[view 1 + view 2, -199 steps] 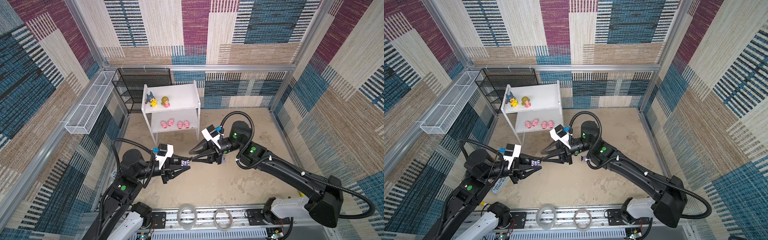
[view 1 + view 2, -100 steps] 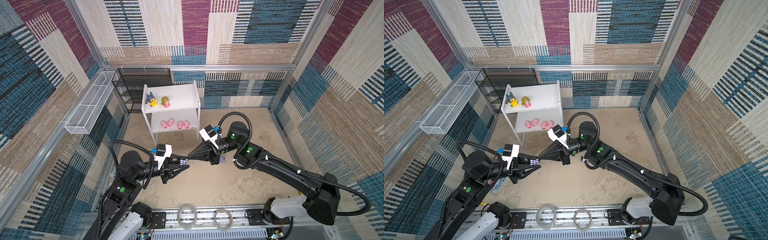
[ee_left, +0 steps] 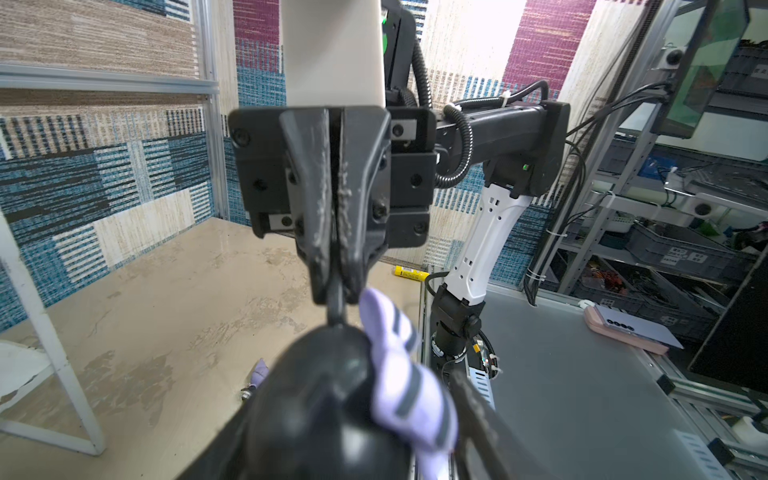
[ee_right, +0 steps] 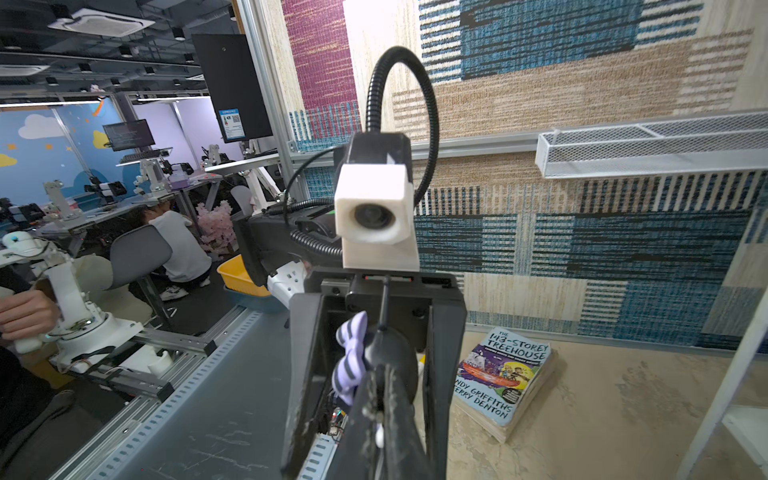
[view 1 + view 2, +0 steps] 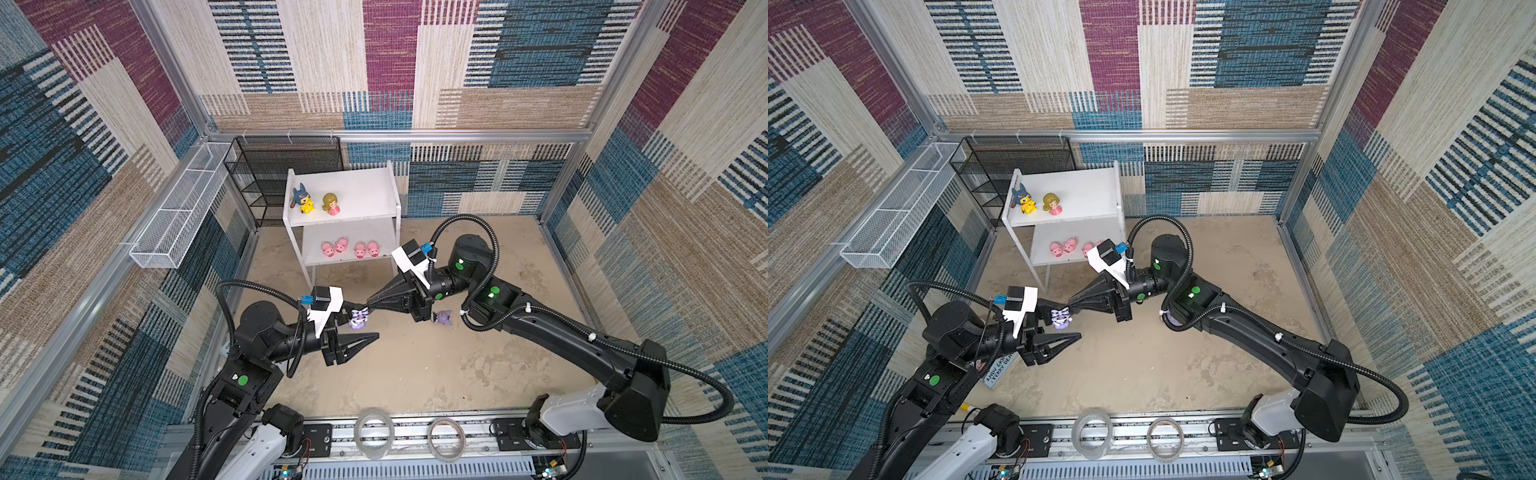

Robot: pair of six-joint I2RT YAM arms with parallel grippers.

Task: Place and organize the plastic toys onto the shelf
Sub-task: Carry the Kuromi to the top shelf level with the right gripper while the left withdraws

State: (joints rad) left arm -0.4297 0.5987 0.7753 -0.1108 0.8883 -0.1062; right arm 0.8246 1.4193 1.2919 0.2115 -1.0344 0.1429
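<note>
Our left arm [image 5: 259, 328] and right arm [image 5: 561, 334] are black, with white base links [image 5: 573, 409] and green dots [image 5: 493, 289]. Beside the right arm's white camera block [image 5: 409, 261] sits a blue plug [image 5: 426, 248]. Behind that block loops ribbed black cable [image 5: 462, 216], and ahead of it the right gripper [image 5: 371, 306] tapers, black.

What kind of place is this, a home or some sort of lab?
Most likely a robotics lab test cell, not a home. The workspace has an aluminium frame lined with patterned wall panels, and beyond it the right wrist view shows other small robot arms and a monitor.
</note>
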